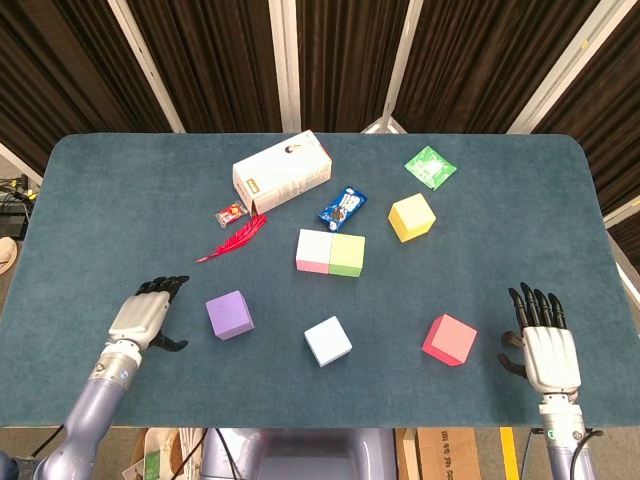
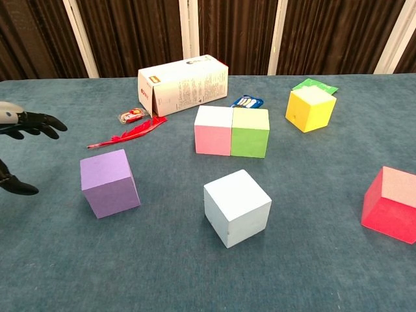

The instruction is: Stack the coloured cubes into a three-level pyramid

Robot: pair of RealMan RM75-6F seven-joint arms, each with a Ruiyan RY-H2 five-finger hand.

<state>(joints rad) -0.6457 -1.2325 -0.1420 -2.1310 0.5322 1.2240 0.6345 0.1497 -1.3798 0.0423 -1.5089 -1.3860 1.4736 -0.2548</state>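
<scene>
Six cubes lie on the blue table. A pink cube [image 1: 314,251] [image 2: 213,130] and a green cube [image 1: 347,255] [image 2: 250,132] touch side by side in the middle. A yellow cube [image 1: 412,217] [image 2: 311,108] sits behind them to the right. In front lie a purple cube [image 1: 229,314] [image 2: 108,182], a light blue cube [image 1: 328,341] [image 2: 237,207] and a red cube [image 1: 449,339] [image 2: 391,205]. My left hand [image 1: 148,313] [image 2: 23,127] hovers open just left of the purple cube. My right hand [image 1: 541,338] is open right of the red cube.
A white carton [image 1: 281,171] [image 2: 182,84] lies at the back, with a small red sweet [image 1: 231,212] and a red feather [image 1: 233,238] [image 2: 129,135] in front of it. A blue packet [image 1: 342,205] and a green packet [image 1: 430,166] lie nearby.
</scene>
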